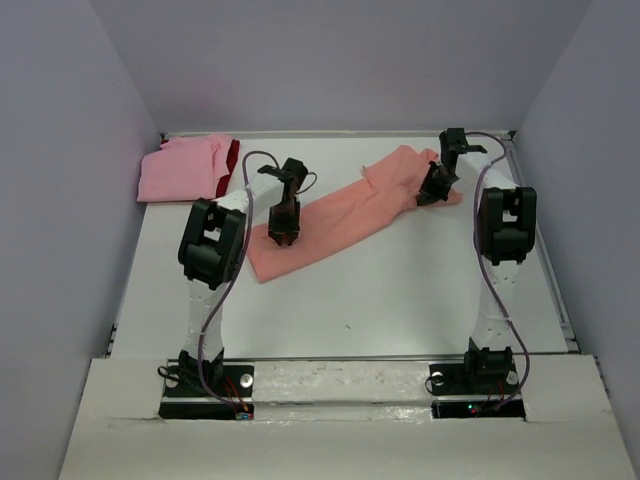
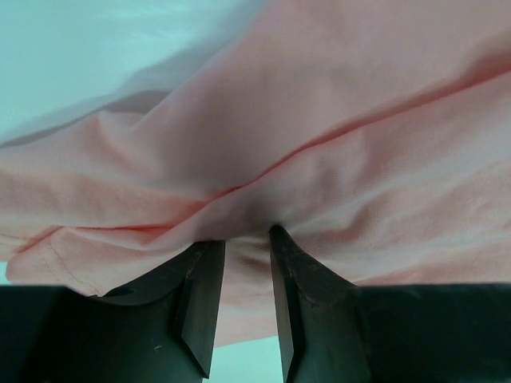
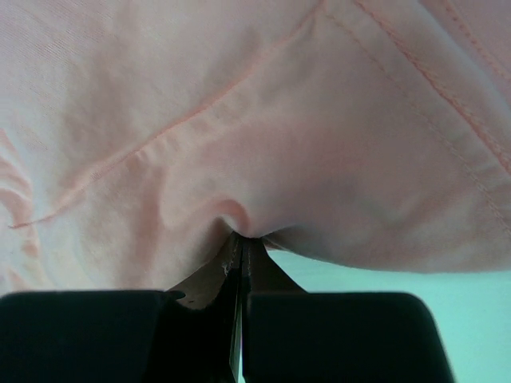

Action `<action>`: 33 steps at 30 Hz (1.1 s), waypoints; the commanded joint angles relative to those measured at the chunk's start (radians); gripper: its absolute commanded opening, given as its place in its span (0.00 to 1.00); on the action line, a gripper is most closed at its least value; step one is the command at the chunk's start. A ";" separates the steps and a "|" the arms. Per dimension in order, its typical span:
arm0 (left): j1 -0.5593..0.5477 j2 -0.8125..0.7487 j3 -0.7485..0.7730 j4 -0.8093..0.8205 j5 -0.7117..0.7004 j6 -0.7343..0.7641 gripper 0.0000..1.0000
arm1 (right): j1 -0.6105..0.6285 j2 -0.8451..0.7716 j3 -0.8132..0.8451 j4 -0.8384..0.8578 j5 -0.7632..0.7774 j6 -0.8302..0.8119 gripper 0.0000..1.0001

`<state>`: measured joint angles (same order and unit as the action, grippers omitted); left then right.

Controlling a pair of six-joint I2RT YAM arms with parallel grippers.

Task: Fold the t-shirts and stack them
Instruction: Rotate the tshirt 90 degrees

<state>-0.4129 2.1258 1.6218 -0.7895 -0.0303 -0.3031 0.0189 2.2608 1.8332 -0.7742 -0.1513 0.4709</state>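
Read the counter point(image 1: 400, 290) from above as a clock face, with 12 at the far wall. Your left arm base point(image 1: 205, 380) sits at the near edge at about 7 o'clock and your right arm base point(image 1: 478, 375) at about 5.

Going farther in, your left tool point(image 1: 283, 238) points down just left of centre, at roughly 9 o'clock. Its jaws are partway closed, and the fingertips stand apart on the salmon-orange t-shirt point(image 1: 350, 215). They are near the shirt's lower-left end. In the left wrist view the cloth shows in the gap between the two fingers point(image 2: 200, 295).

The shirt lies as a long narrow band running diagonally across the middle of the counter, from about 8 o'clock up towards 1 o'clock.

At the far right end, around 1 o'clock, your right tool point(image 1: 432, 195) has its jaws pressed fully together. It pinches a thin pucker of the same shirt near a stitched hem.

Farthest off, in the 10–11 o'clock corner and well apart from both tools, the lighter pink t-shirt point(image 1: 180, 168) lies in a folded heap. The dark red t-shirt point(image 1: 232, 160) shows along its right edge, touching it.
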 commanded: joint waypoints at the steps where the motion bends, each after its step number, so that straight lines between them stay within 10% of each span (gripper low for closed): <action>1: -0.087 0.006 -0.066 -0.071 0.061 -0.043 0.42 | 0.044 0.104 0.109 -0.007 -0.008 0.017 0.00; 18: -0.289 -0.096 -0.194 -0.080 0.136 -0.162 0.42 | 0.062 0.365 0.558 -0.079 -0.063 0.017 0.00; 33: -0.478 -0.024 -0.111 -0.094 0.230 -0.240 0.42 | 0.153 0.430 0.614 0.108 -0.295 0.087 0.00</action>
<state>-0.8646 2.0621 1.4910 -0.8623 0.1539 -0.5224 0.1276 2.6522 2.4336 -0.7292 -0.3874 0.5388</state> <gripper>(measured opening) 0.419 0.010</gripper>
